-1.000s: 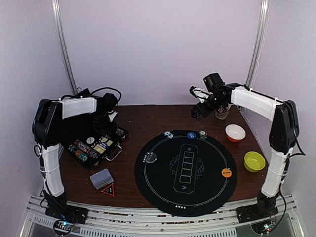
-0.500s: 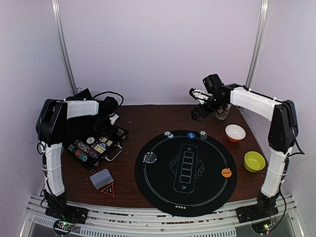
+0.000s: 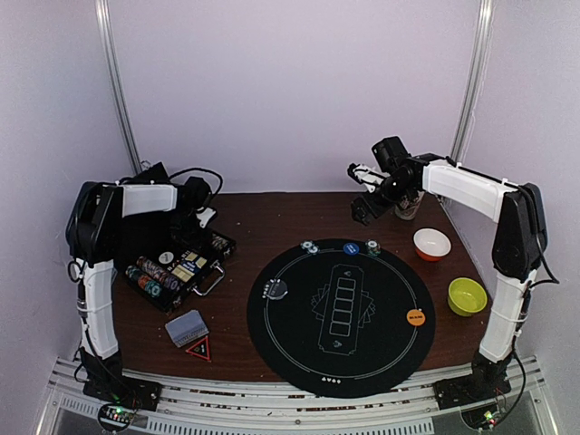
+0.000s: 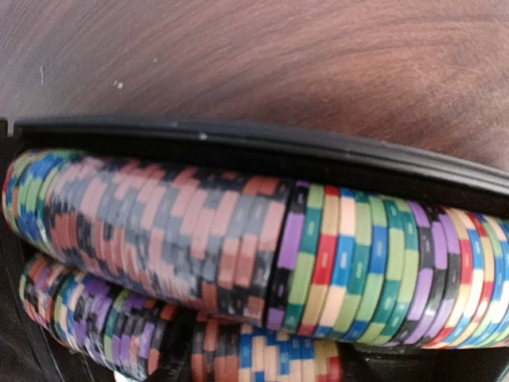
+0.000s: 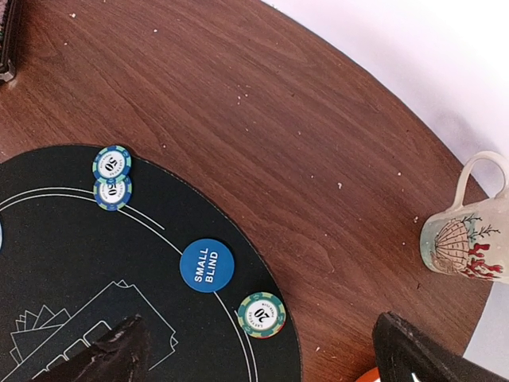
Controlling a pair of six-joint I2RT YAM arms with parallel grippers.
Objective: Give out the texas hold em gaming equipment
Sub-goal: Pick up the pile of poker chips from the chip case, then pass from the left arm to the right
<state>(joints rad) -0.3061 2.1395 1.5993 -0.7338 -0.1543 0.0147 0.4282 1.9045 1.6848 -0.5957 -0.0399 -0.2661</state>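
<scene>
Rows of stripe-edged poker chips [image 4: 238, 239] fill the left wrist view, lying in the black case [image 3: 177, 267]. My left gripper [image 3: 195, 220] hangs over the back end of that case; its fingertips just show. My right gripper [image 5: 270, 354] is open, high above the far edge of the round black mat [image 3: 340, 353]. Below it lie two blue chips [image 5: 111, 177], the blue small blind button [image 5: 207, 265] and a green chip [image 5: 261, 314]. An orange button [image 3: 415, 317] and a pale button [image 3: 276, 289] also sit on the mat. A card deck [image 3: 187, 327] lies near the front left.
A patterned mug [image 5: 465, 231] stands at the back right, with an orange bowl [image 3: 431, 243] and a green bowl [image 3: 467, 295] right of the mat. A red triangle [image 3: 199, 349] lies beside the deck. The case's black rim [image 4: 318, 151] borders bare wood.
The left arm has shifted slightly and settled lower over the back of the chip case. The right arm has barely moved.
</scene>
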